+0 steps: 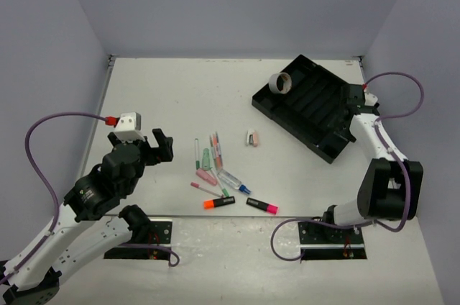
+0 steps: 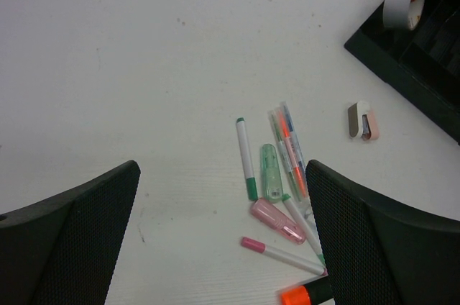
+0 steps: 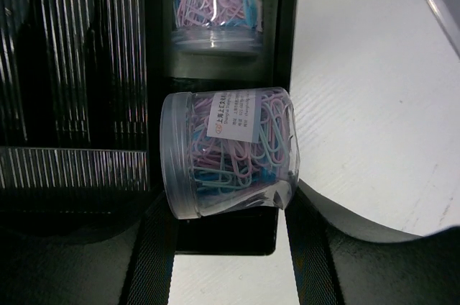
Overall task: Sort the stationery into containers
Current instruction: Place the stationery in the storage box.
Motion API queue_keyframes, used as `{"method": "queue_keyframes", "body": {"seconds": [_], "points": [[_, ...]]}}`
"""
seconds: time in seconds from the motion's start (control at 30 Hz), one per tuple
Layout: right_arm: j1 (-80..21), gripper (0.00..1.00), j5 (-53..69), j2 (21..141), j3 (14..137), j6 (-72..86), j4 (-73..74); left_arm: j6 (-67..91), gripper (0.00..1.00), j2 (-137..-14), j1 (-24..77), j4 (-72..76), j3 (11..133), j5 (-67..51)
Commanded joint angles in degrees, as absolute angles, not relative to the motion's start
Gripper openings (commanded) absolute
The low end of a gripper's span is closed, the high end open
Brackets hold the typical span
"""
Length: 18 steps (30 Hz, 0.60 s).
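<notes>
The black divided tray (image 1: 316, 114) lies at the far right with a grey tape ring (image 1: 279, 83) at its left end. My right gripper (image 1: 354, 96) hovers over the tray's right end, shut on a clear tub of coloured paper clips (image 3: 230, 150); a second such tub (image 3: 215, 3) lies in the compartment below. Loose pens (image 1: 214, 152), a pink case (image 2: 277, 221), a green case (image 2: 270, 172) and two black highlighters (image 1: 219, 203) (image 1: 262, 206) lie mid-table. My left gripper (image 1: 159, 145) is open and empty, above the table left of the pens (image 2: 246, 159).
A small pink and white item (image 1: 251, 137) lies alone between the pens and the tray; it also shows in the left wrist view (image 2: 361, 120). Grey walls enclose the table on three sides. The tray's ribbed compartments (image 3: 79, 67) show in the right wrist view.
</notes>
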<state>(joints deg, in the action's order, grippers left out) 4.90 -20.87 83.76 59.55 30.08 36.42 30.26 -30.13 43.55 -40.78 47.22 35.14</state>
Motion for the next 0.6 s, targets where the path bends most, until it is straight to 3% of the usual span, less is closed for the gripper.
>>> {"method": "queue_keyframes", "body": {"seconds": [0.0,0.2,0.4,0.57], "points": [[5.62,0.28,-19.02,86.75,61.37,29.35,33.08,28.22,1.00,-30.15,43.33,-38.23,47.11,34.99],[6.31,0.35,-18.29,88.90,61.14,29.86,31.29,28.21,1.00,-30.49,43.33,-38.23,47.03,34.89],[6.46,0.69,-18.67,88.29,61.00,30.67,31.81,27.99,1.00,-30.15,43.33,-38.10,47.11,34.59],[6.49,0.74,-19.15,86.36,62.07,30.76,33.16,27.77,1.00,-30.43,43.33,-37.97,47.03,34.37]]}}
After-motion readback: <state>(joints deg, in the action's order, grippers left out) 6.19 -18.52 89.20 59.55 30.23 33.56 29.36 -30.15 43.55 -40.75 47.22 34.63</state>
